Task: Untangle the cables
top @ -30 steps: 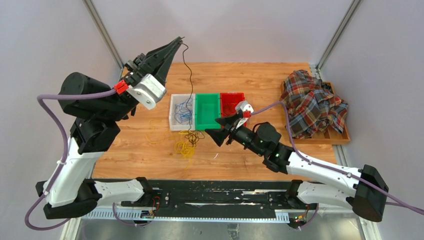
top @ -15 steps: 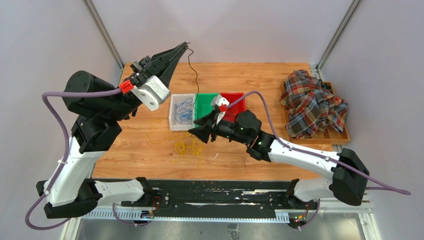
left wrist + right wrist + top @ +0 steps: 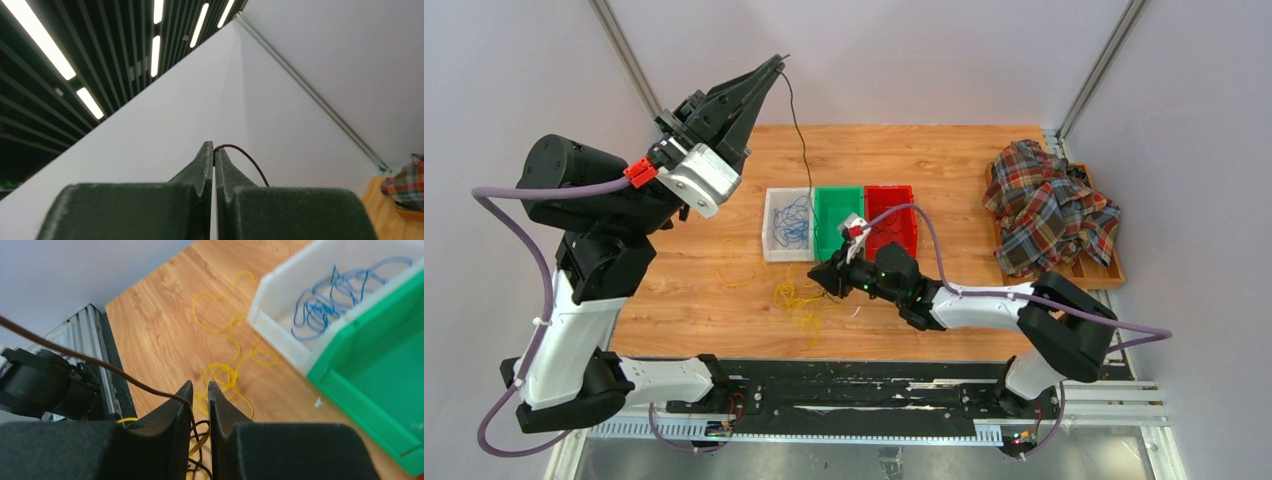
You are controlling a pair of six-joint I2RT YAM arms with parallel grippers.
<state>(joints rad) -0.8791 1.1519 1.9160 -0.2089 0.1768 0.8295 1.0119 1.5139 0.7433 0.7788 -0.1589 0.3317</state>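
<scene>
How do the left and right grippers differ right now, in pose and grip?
Height: the left gripper is up high, pointing upward; the right gripper is low, beside the yellow cables.
Grip: the left gripper's jaws are shut on the dark cable; the right gripper's jaws show a narrow gap that the cable runs into, and whether it is clamped is unclear.
Shared: the dark cable runs to both.

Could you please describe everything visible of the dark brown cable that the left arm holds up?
The dark brown cable is a thin, flexible wire. Its upper end is pinched between the shut fingers of the left gripper, raised high. It hangs in a slack curve past the white bin down to the right gripper, entering its narrow finger gap beside the yellow tangle; whether it is gripped there is unclear.
</scene>
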